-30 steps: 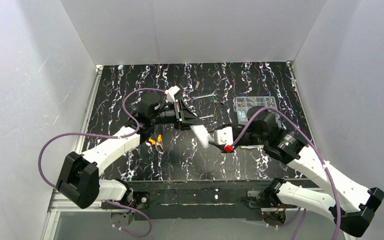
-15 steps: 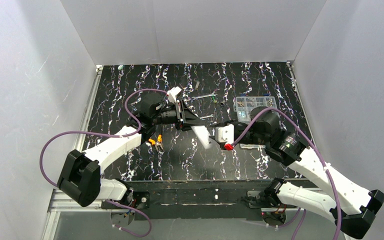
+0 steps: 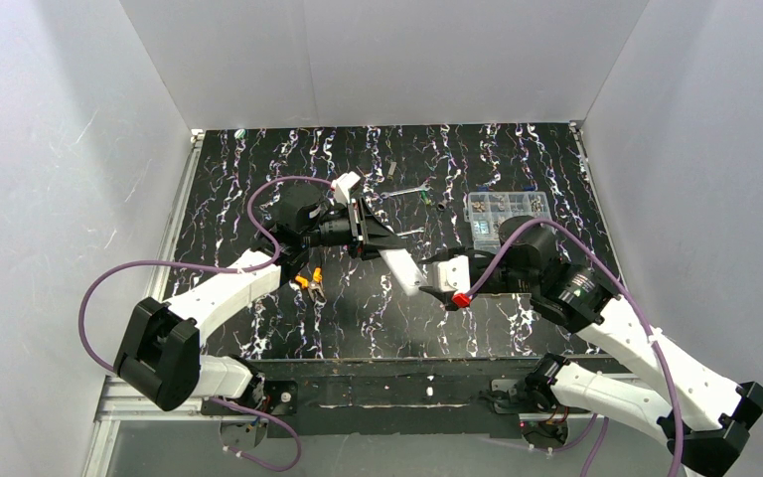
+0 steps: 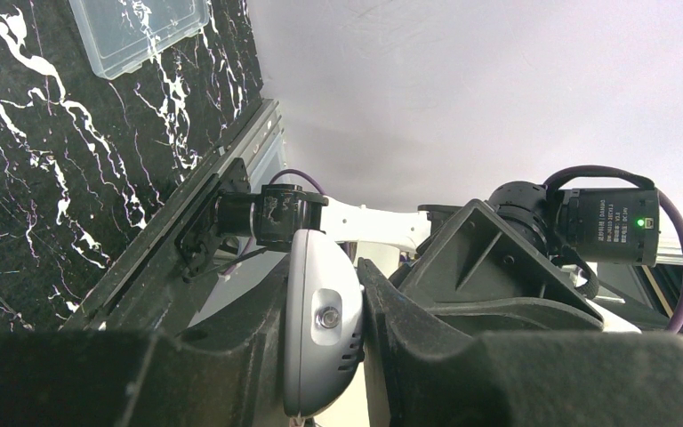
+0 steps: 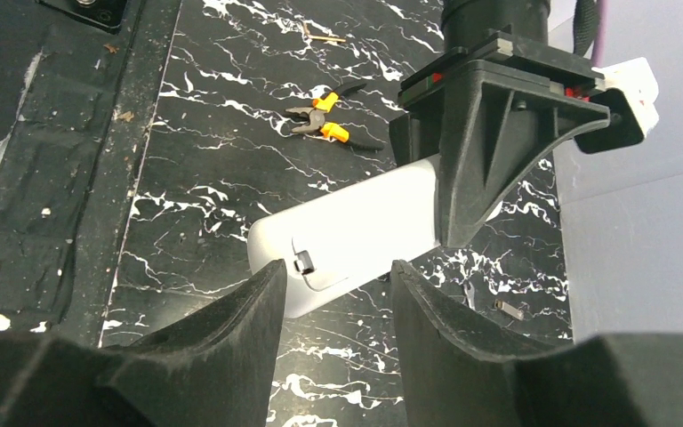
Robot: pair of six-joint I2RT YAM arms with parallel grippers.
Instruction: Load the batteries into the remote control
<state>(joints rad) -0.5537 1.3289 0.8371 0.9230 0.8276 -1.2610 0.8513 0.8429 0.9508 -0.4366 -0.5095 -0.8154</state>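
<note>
My left gripper [image 3: 382, 248] is shut on the white remote control [image 3: 403, 268] and holds it above the table, its free end pointing at the right arm. In the left wrist view the remote [image 4: 323, 325] is clamped edge-on between the fingers. My right gripper [image 3: 433, 282] is open and empty at the remote's free end. In the right wrist view the remote [image 5: 356, 233] shows a small latch notch, its rounded end just beyond my open fingertips [image 5: 271, 276]. I cannot make out the green batteries in any view.
Orange-handled pliers [image 3: 308, 283] lie left of the remote, also in the right wrist view [image 5: 325, 120]. A clear compartment box [image 3: 505, 209] stands at the back right, also in the left wrist view [image 4: 138, 31]. Small metal parts [image 3: 412, 192] lie at the back.
My right gripper has shifted slightly toward the near edge, staying at the remote's free end. My left gripper holds the remote almost still.
</note>
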